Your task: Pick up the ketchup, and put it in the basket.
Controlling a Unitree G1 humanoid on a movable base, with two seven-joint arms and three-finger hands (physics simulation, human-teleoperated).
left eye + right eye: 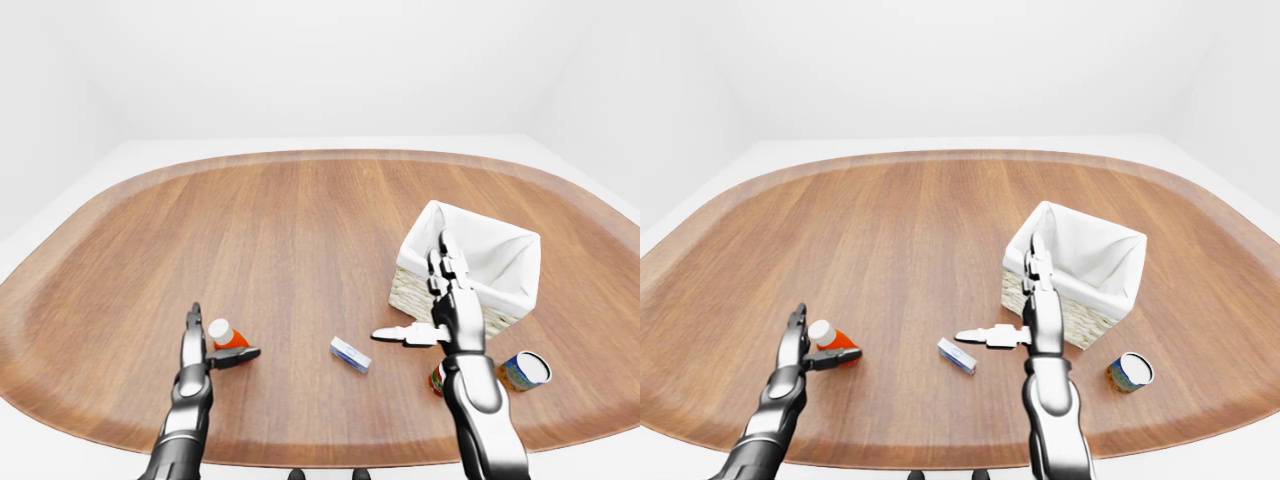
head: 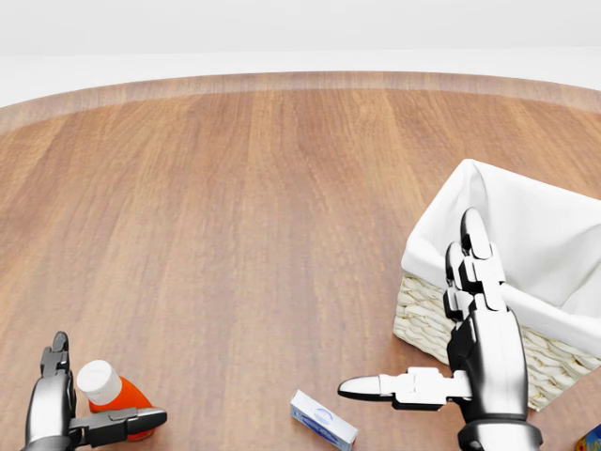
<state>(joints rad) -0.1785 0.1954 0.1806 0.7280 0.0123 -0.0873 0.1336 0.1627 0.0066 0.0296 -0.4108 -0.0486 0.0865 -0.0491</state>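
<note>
My right forearm (image 1: 470,385) hides most of a small red container (image 1: 437,378) in the left-eye view. The ketchup bottle (image 2: 115,394) sits partly behind my left thumb (image 2: 120,422). The small box (image 2: 323,420) carries print too small to read.

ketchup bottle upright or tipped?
Upright. The ketchup stands on the table, white cap up-left, between the left hand's open fingers.

Oval wooden table (image 1: 300,230), pale rim; plain white walls, white floor; even light.
</note>
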